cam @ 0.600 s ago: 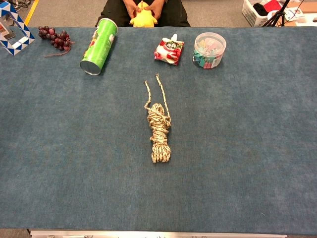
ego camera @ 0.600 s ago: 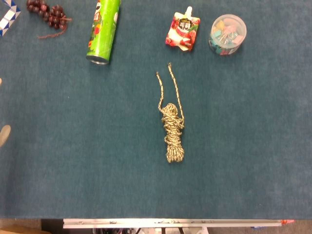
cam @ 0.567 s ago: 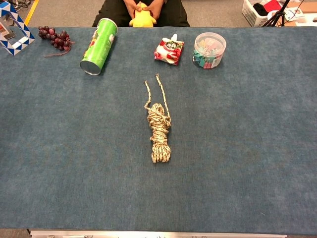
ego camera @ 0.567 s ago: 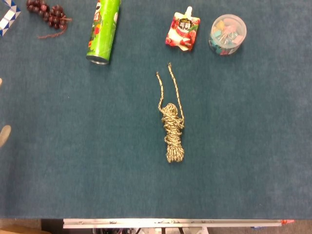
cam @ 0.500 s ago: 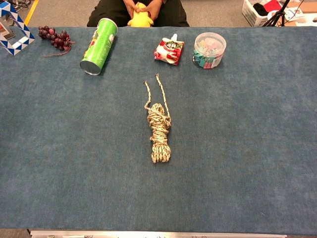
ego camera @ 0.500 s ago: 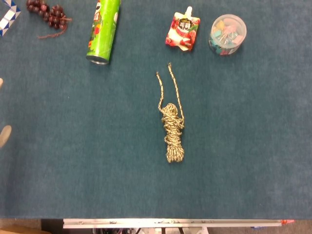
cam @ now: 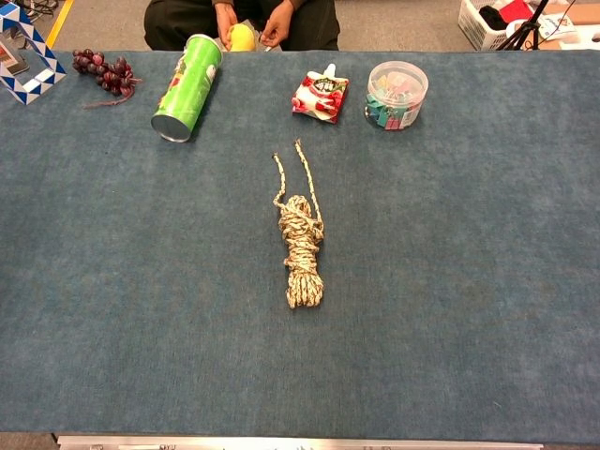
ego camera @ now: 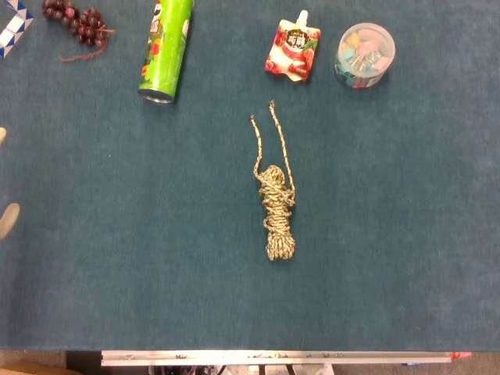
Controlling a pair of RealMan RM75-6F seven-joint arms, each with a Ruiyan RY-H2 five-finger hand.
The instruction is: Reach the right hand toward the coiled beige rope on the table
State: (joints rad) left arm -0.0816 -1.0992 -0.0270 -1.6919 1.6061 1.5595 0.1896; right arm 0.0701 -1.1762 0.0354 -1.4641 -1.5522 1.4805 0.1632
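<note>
Head view, coiled beige rope [ego camera: 276, 212] mid-table, left hand [ego camera: 8, 219] far left

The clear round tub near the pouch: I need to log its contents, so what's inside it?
The clear round tub holds a jumble of small pastel pieces, pink, yellow and teal. Its lid is on; the pieces are binder clips; any lower ones cannot be told.
</note>
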